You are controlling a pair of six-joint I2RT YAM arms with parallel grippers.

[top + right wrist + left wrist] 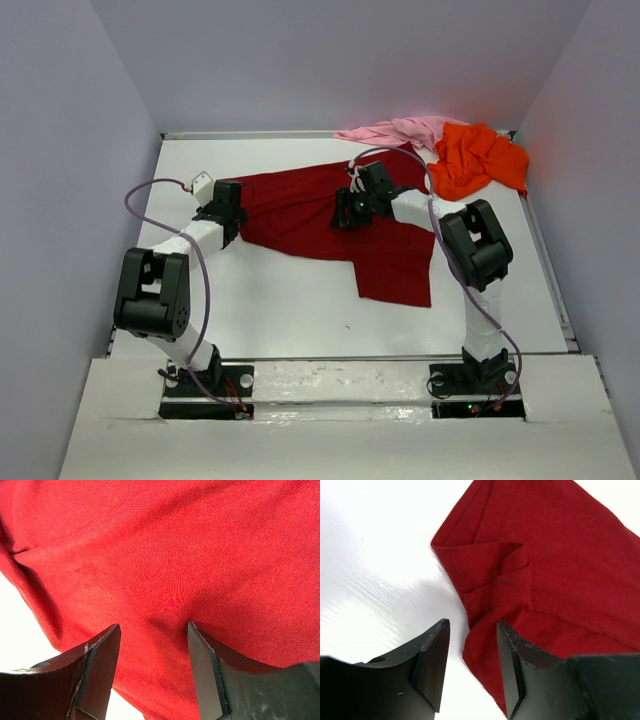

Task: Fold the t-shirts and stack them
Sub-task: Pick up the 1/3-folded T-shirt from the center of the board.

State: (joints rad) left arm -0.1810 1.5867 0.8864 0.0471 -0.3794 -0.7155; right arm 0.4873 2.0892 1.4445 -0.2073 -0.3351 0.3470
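The dark red t-shirt (330,225) lies spread across the middle of the white table (280,310), with one part reaching toward the front right. My left gripper (228,215) is at the shirt's left edge. Its jaws are open (472,630) and straddle the hem of the red cloth (560,565), where a small fold shows. My right gripper (350,210) is over the shirt's middle, open (154,627), with its fingertips down on the red fabric (175,545) and nothing pinched. The orange t-shirt (478,158) and the pink t-shirt (395,130) lie crumpled at the back right.
Grey walls enclose the table on the left, back and right. A raised rim (550,270) runs along the right side. Purple cables loop off both arms. Bare white tabletop (380,570) lies left of the red shirt and in front of it.
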